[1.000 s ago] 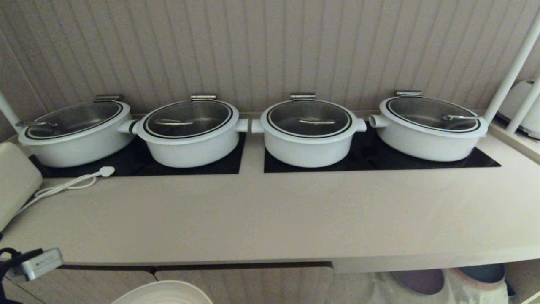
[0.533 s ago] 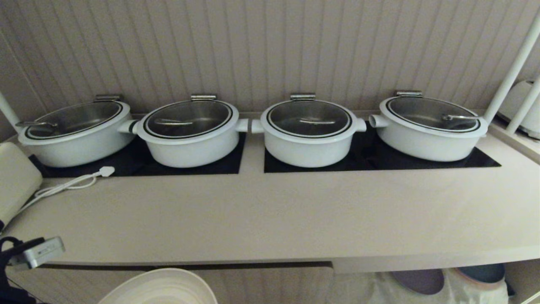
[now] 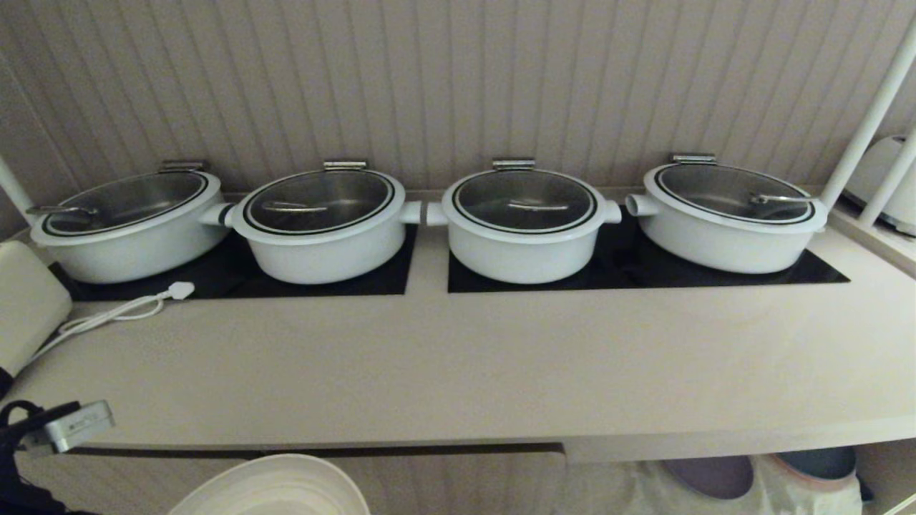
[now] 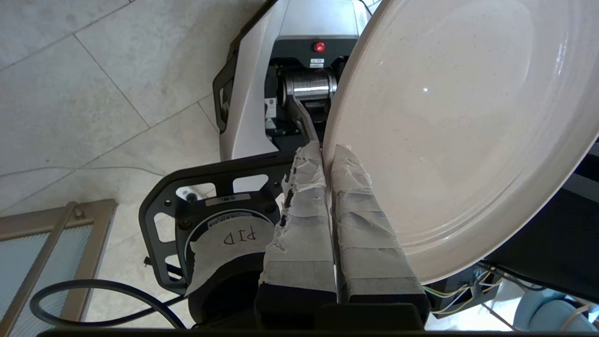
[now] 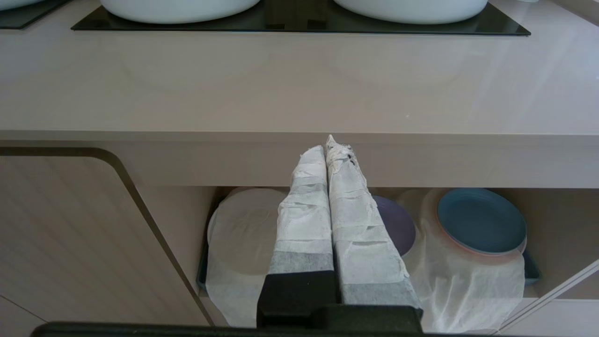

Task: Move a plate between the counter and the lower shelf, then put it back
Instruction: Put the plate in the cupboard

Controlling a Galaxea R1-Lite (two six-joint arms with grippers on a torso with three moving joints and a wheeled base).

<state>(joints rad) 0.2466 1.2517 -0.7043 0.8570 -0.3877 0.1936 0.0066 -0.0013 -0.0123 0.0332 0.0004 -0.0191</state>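
Plate point(image 4: 449, 140) risen slightly below counter point(image 3: 458, 372) edge, left tool point(image 4: 326, 154) pinching its rim, right tool point(image 5: 332, 150) pressed together

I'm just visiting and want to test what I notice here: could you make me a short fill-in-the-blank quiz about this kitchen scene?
1. The left end effector is shut on the rim of a cream ____.
2. On the counter, ____ white pots with glass lids stand in a row on the black hob panels.
3. The right end effector is shut and holds ____.
4. In the lower shelf, the plate farthest to the right is ____ in colour.

Missing words: plate; four; nothing; blue
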